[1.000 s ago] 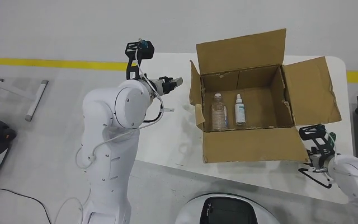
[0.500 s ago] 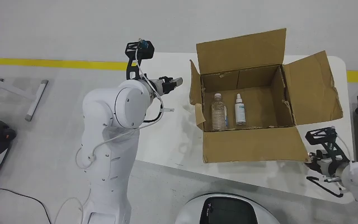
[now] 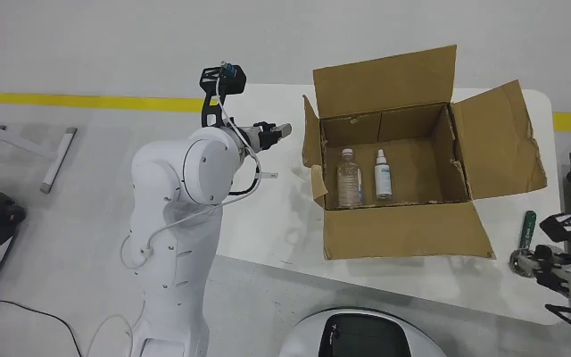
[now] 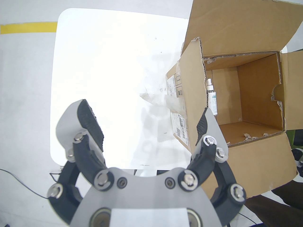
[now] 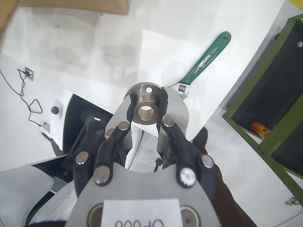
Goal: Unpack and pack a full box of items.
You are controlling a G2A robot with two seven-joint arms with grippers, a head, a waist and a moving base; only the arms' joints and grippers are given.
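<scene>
Right gripper [image 5: 146, 101] is clamped on a metal flanged bushing [image 5: 144, 112], one finger on each side of its barrel, with the bore facing the wrist camera. The gap between the fingers is narrow, just the barrel's width. It sits over the right near part of the white table [image 3: 285, 214], right of the cardboard box [image 3: 393, 234], past its near flap. Can't tell if the bushing touches the tabletop.

A green-handled wrench [image 5: 208, 58] lies flat on the table just beside this gripper, its metal head next to one fingertip and its handle pointing away. In the top view the wrench [image 3: 528, 228] is right of the near flap.

Left gripper [image 4: 144, 109] is spread wide with nothing between the pads [image 4: 91, 119] and touches nothing. It hangs above the table's left part, left of the box and apart from it.

The box stands open with all flaps out. Inside, on the floor at the left side, are a clear bottle [image 3: 349, 178] and a white spray bottle [image 3: 383, 174], lying side by side. The rest of the box floor is bare cardboard.
</scene>
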